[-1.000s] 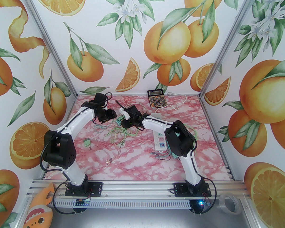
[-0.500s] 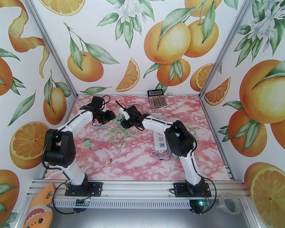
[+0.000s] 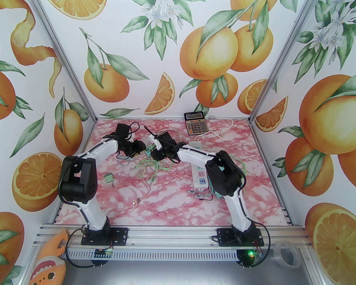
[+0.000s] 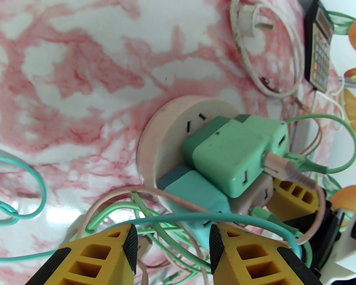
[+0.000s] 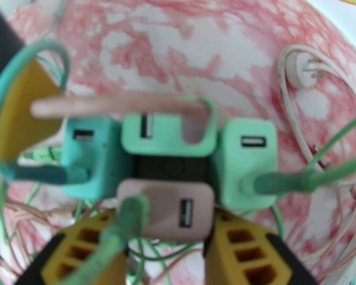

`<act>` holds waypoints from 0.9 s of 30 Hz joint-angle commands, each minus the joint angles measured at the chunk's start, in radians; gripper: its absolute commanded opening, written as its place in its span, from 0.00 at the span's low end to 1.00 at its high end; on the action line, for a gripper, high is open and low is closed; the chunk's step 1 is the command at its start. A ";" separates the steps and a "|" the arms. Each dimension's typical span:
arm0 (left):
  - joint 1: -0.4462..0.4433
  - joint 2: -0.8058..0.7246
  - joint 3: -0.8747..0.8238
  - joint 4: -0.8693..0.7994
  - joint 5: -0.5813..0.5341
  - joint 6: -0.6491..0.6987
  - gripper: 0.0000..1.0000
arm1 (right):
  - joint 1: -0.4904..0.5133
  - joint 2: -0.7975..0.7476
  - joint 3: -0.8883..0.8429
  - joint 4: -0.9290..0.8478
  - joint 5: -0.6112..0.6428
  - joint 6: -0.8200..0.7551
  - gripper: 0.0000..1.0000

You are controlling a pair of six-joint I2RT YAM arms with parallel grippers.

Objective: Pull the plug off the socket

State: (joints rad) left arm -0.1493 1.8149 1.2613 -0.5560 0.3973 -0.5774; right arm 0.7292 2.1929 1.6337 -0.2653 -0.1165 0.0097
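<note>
A round pinkish-white socket (image 4: pixel 163 129) lies tilted on the pink marble table, with several USB charger plugs stuck in it. Among them are a green plug (image 4: pixel 234 156), a teal plug (image 4: pixel 195 194) and a pink plug (image 5: pixel 166 209). My right gripper (image 5: pixel 163 248) is shut on the pink plug, its yellow fingers (image 5: pixel 240 248) hugging both sides. My left gripper (image 4: pixel 172 248) stands open right at the cluster. Thin cables run through its gap, and the teal plug's end sits against its right finger (image 4: pixel 222 248). From above, both grippers meet at the cluster (image 3: pixel 148 152).
Green, teal and pink cables (image 3: pixel 151 168) tangle in front of the socket. A white power strip (image 3: pixel 199 175) lies under my right arm. At the back are a calculator (image 3: pixel 195 123) and a white cord with a loose plug (image 4: pixel 255 25). A small green plug (image 3: pixel 108 179) sits at the left.
My left arm has swung right, bringing its gripper closer to the plug cluster, and its fingers have narrowed slightly. The right arm has stayed where it was.
</note>
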 commanded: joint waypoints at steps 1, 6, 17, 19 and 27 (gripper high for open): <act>-0.013 0.016 -0.033 0.022 0.024 -0.010 0.45 | 0.012 -0.001 0.017 -0.033 0.011 0.010 0.41; -0.027 0.034 -0.032 0.012 0.016 -0.001 0.45 | 0.013 0.002 0.021 -0.038 0.012 0.010 0.41; -0.026 0.084 0.046 -0.019 -0.047 -0.003 0.46 | 0.026 -0.005 0.012 -0.041 0.016 0.015 0.40; -0.026 0.105 0.057 -0.026 -0.061 -0.005 0.46 | 0.031 -0.010 0.007 -0.039 0.012 0.017 0.40; -0.034 0.138 0.078 -0.069 -0.085 0.001 0.45 | 0.118 -0.041 -0.019 -0.045 0.196 -0.065 0.38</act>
State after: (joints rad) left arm -0.1577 1.8866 1.3426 -0.6132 0.3912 -0.5762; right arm 0.7670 2.1895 1.6333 -0.2733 0.0200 0.0162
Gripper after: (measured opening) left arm 0.452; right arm 0.400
